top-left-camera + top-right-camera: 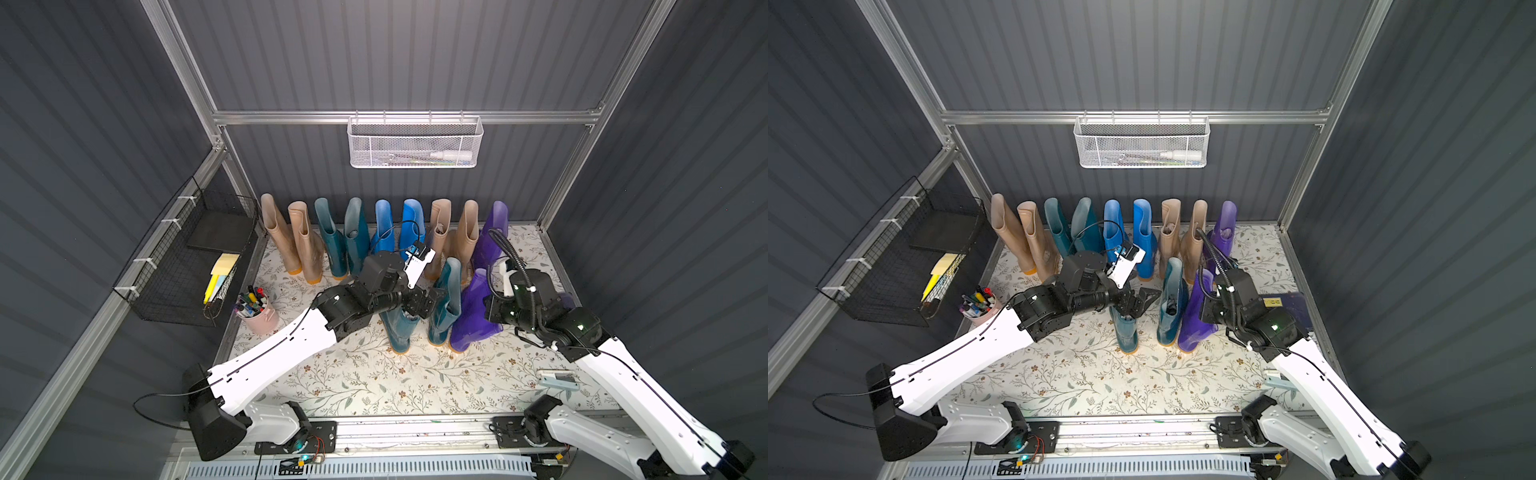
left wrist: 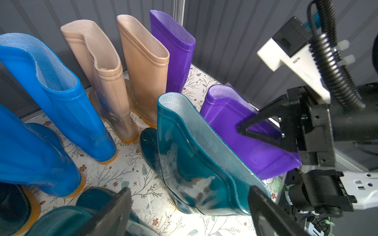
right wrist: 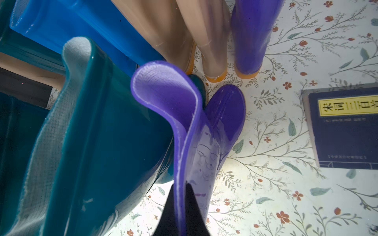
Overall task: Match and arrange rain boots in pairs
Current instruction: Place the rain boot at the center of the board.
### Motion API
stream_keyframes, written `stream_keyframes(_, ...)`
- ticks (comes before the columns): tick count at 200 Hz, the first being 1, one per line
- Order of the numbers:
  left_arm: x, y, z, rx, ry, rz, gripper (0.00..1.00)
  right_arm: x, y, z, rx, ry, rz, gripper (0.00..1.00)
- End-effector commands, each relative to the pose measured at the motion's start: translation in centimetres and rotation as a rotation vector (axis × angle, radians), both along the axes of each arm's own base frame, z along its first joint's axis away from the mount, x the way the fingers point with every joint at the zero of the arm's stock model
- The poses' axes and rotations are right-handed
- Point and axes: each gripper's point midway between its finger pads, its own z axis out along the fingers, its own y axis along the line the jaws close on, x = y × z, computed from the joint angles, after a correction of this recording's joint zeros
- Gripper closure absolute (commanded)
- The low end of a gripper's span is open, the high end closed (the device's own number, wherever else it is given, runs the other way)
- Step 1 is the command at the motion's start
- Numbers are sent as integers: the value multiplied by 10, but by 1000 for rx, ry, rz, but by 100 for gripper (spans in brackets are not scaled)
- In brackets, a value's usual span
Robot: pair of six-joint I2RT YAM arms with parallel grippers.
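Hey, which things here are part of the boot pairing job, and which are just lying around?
Part of the job:
beige boots
bright blue boots
dark teal boots
back-row purple boot
front purple boot, gripped by the right hand

Just lying about:
pink pen cup
dark blue book
white mesh basket
black wire basket

A white mesh basket (image 1: pixel 413 143) and a black wire basket (image 1: pixel 183 266) hang on the walls; a pink marker cup (image 1: pixel 259 320) and a blue book (image 3: pixel 345 130) sit on the floral bench (image 1: pixel 374 386).
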Motion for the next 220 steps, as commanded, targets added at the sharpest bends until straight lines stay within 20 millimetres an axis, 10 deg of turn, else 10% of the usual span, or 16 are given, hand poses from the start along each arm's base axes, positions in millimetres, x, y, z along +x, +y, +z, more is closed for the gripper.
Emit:
stream_keyframes(1,-4,2,11,-31,-16,-7,9,2,-5,32,30,-108,-23,100)
stream_keyframes(129,-5,-1,13,-41,-12,-16,8,-15,-57,66,-98,-216,-131,100)
stream_keyframes(220,-8,1,18,-56,-6,-16,8,23,-100,72,-79,-239,-218,100)
